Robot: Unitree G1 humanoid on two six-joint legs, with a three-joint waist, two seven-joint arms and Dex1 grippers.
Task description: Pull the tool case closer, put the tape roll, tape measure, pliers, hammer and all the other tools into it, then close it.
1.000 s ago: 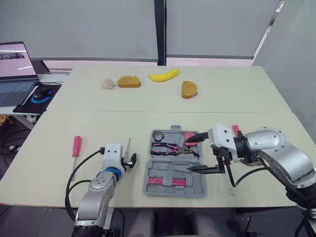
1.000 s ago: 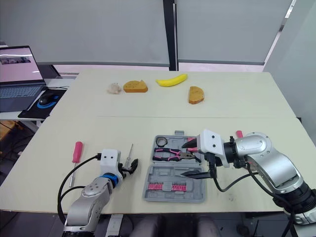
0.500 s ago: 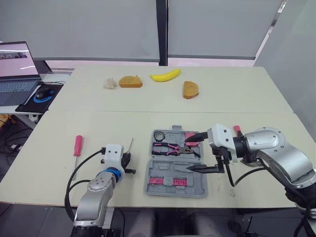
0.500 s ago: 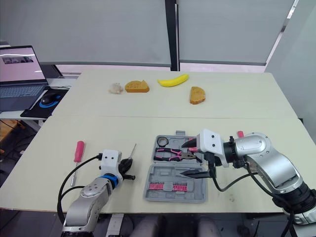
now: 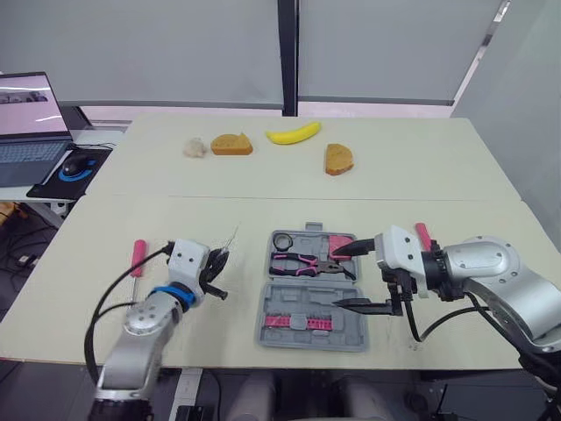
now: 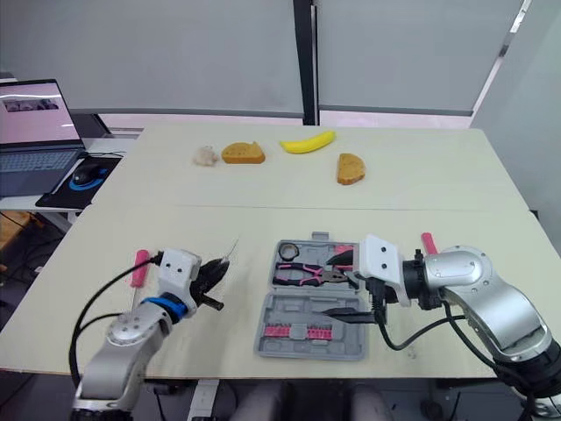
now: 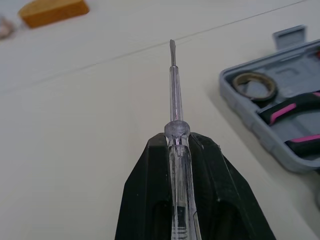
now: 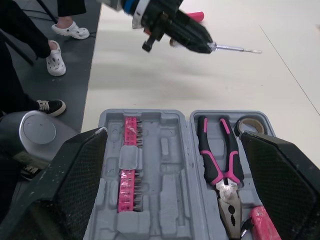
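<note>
Left gripper (image 7: 177, 142) is pinching the clear screwdriver (image 7: 173, 95) by its handle, shaft sticking out ahead, held over the table just left of the case (image 8: 170, 200). Case is open near the front edge, with tape roll (image 5: 280, 240), pliers (image 5: 298, 261) and pink bits (image 5: 294, 322) inside. Right gripper (image 5: 337, 277) is spread wide over the case's right side. Pink screwdriver (image 5: 138, 256) lies on the table, left of the left gripper.
</note>
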